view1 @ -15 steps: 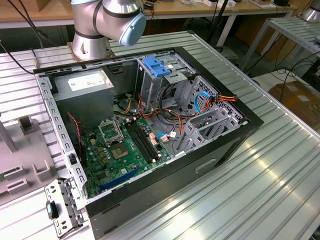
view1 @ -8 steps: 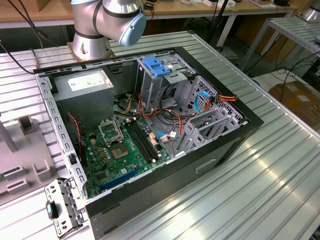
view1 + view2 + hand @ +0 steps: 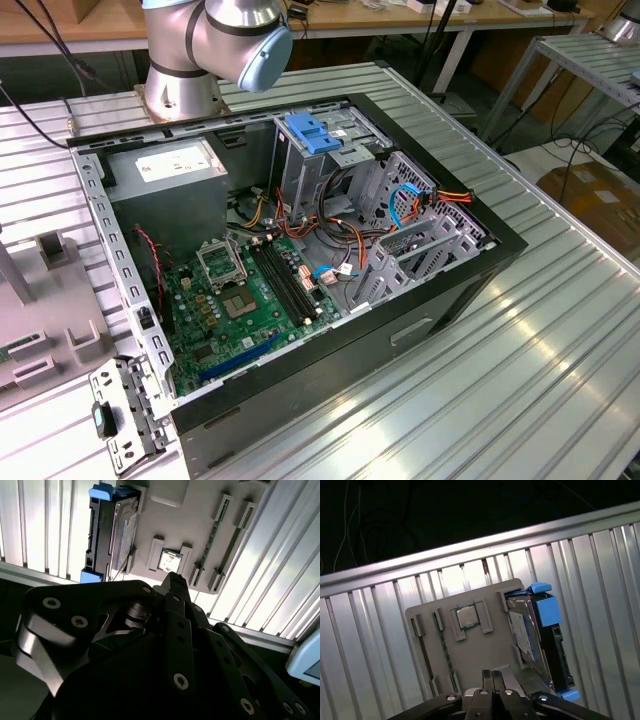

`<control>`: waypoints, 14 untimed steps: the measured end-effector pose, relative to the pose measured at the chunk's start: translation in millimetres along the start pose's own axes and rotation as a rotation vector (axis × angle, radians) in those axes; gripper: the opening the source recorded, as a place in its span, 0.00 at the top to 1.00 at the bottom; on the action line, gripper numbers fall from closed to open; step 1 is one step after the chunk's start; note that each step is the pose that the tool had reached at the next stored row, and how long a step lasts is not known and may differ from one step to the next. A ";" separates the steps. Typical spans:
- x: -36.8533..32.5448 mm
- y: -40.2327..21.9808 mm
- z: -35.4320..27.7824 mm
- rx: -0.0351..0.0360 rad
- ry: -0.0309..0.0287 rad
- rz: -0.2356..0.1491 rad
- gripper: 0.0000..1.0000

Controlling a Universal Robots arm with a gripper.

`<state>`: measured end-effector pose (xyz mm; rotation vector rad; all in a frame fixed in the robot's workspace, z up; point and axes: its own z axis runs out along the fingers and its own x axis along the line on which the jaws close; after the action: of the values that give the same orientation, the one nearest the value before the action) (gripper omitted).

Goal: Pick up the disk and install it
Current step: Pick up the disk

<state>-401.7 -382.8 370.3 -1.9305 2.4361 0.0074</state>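
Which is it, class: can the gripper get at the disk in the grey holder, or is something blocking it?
Probably yes: the disk stands exposed on edge in the grey holder, nothing lies between it and the gripper, though the shut jaws would need opening.

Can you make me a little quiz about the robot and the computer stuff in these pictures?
1. True or false: the gripper is holding the disk.
2. What colour are the rails on the disk? A) red B) blue C) yellow
3. Fill in: the computer case has its side ____, so the green board shows.

Key: 1 false, the disk stands apart from the gripper; 2 B; 3 open.
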 end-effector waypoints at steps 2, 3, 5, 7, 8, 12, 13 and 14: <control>0.0 0.0 0.1 -0.0009 -0.0005 -0.030 0.89; 0.0 0.0 0.1 -0.0015 -0.0009 -0.053 0.89; 0.0 0.0 0.2 -0.0024 -0.0014 -0.083 0.89; 0.0 0.0 0.2 -0.0032 -0.0019 -0.112 0.89; 0.0 0.0 0.2 -0.0035 -0.0021 -0.121 0.89; 0.0 0.0 0.3 -0.0049 -0.0029 -0.170 0.89; 0.0 0.0 0.3 -0.0048 -0.0029 -0.170 0.89; 0.0 0.0 0.2 -0.0049 -0.0029 -0.170 0.89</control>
<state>-401.7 -382.8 370.0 -2.1305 2.2639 0.0118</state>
